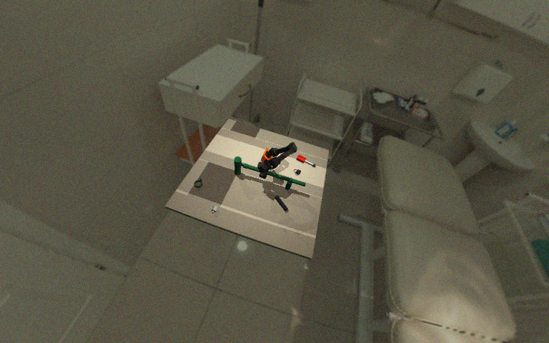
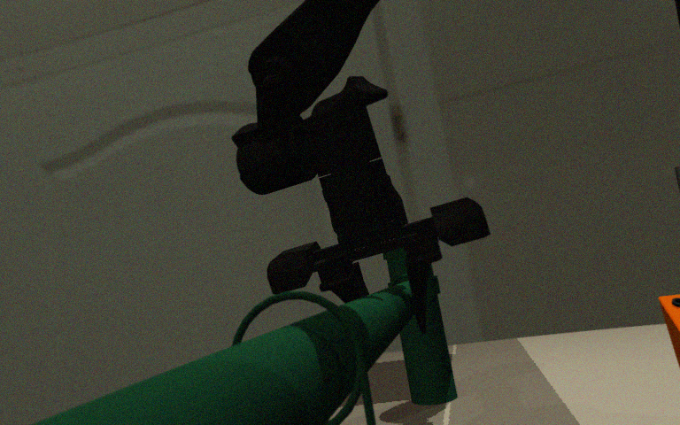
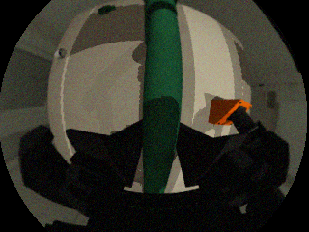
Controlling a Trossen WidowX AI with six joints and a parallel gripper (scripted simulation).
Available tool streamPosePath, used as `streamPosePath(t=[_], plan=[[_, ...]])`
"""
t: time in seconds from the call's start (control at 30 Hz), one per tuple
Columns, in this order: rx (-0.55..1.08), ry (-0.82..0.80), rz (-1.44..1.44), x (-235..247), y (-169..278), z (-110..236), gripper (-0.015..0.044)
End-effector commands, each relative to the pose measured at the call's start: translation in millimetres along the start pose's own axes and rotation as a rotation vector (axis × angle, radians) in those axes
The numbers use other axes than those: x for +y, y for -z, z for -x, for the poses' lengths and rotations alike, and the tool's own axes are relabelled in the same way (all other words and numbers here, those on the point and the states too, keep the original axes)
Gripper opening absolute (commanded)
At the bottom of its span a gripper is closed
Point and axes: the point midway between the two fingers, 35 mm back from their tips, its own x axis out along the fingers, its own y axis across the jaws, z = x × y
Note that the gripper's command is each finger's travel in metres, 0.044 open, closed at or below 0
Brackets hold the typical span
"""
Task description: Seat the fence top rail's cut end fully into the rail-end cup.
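Observation:
The green top rail (image 1: 279,176) (image 2: 260,370) (image 3: 161,84) lies level above the mat. It runs from the big green post (image 1: 237,164) (image 2: 426,360) through the thin loop cap (image 2: 296,294) on the small post (image 1: 288,185). My black gripper (image 1: 263,174) (image 2: 383,295) (image 3: 158,174) is shut on the rail between the two posts, nearer the big post. In the wrist view the rail's far end reaches the post at the top edge. The cup, the brace band and the rail's cut end are too small or hidden, so I cannot tell whether the end sits in the cup.
On the patchwork mat (image 1: 251,226) lie a red-handled tool (image 1: 304,160), a small dark part (image 1: 297,171), a black cylinder (image 1: 281,203), a green ring (image 1: 199,181) and a small white piece (image 1: 214,209). The arm's orange base (image 1: 265,155) (image 3: 226,108) stands behind the rail. Carts and a couch surround the mat.

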Motion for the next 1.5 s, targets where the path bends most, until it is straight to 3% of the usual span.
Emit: streamPosePath(t=[0.0, 1.47], plan=[[-0.005, -0.016, 0.004, 1.5, 3.4, 6.9, 0.0000], [-0.001, 0.001, 0.001, 0.2, -10.0, 1.6, 0.0000]])
